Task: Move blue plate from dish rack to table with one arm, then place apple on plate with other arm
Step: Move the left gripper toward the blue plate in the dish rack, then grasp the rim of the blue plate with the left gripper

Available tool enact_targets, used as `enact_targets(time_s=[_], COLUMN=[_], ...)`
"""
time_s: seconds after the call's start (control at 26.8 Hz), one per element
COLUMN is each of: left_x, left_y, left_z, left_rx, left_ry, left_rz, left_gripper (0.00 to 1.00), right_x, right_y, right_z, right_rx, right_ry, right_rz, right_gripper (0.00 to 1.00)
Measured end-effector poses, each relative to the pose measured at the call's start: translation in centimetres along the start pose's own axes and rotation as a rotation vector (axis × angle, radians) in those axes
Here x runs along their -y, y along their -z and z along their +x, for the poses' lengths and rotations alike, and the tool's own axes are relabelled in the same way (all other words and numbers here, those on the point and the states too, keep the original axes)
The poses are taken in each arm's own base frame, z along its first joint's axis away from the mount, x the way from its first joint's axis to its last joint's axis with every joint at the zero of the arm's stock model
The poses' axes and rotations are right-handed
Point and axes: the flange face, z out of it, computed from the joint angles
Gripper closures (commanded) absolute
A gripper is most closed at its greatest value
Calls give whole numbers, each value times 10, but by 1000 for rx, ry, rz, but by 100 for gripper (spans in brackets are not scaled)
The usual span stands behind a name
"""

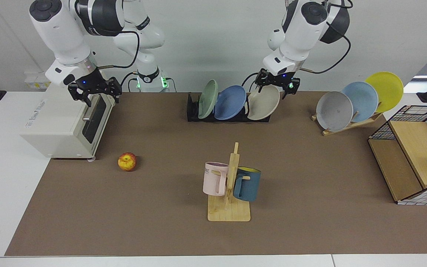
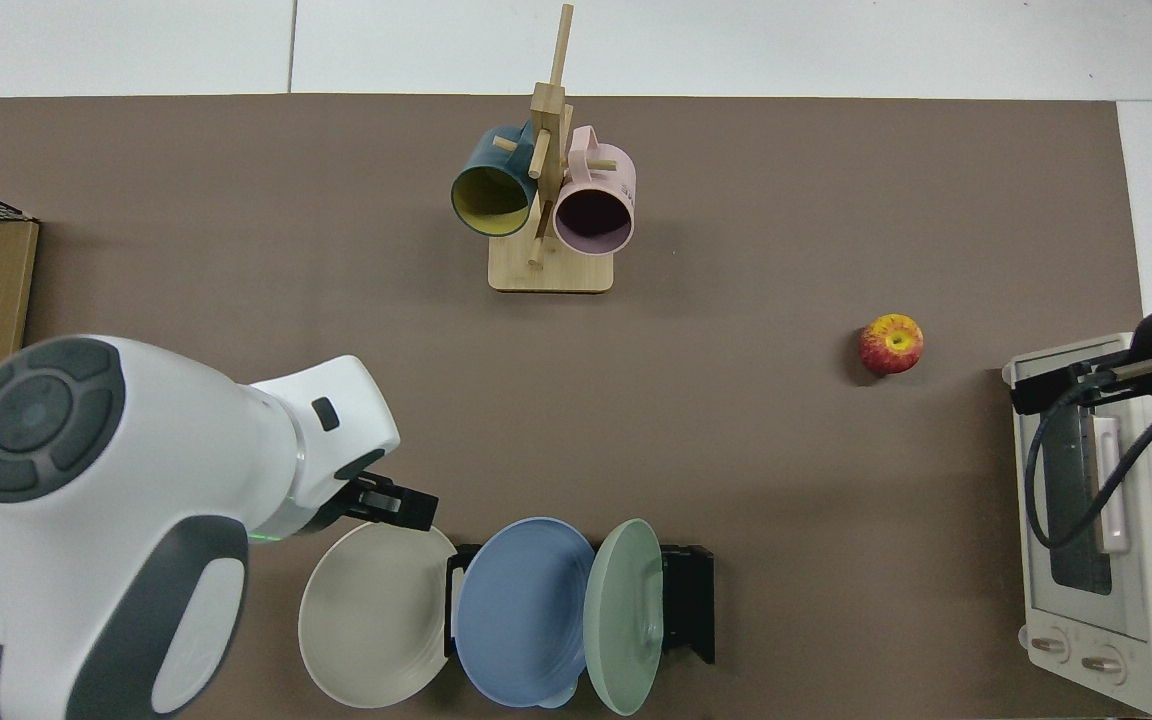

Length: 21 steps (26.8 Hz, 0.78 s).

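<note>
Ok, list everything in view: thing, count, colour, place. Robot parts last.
blue plate: one, periwinkle blue, middle slot of the dish rack
dish rack: one, black, far side of the table
green plate and beige plate: one each, flanking the blue plate
apple: one, red-yellow, on the mat near the toaster oven
toaster oven: one, cream, mat edge
mug stand: one, wooden, holding a pink mug and a dark blue mug
wooden rack: one, holding grey, pale blue and yellow plates
wire basket: one, table end
left gripper: open, over the beige plate's rim
right gripper: open, waiting above the toaster oven
</note>
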Motion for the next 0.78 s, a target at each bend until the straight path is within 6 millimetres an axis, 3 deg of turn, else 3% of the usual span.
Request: enact_targets(time_s=[0.3, 0.78], left_x=[-16, -49], left_y=[-44, -127], left_z=[-28, -42], left_rx=[30, 41], left_ry=[-14, -20], left_rz=[-88, -130], left_gripper=[0, 0], right_x=[0, 0], right_y=[0, 0], right_z=[0, 0], right_rx=[0, 0], right_ry=[0, 0], right_rz=[0, 0], right_gripper=[0, 0])
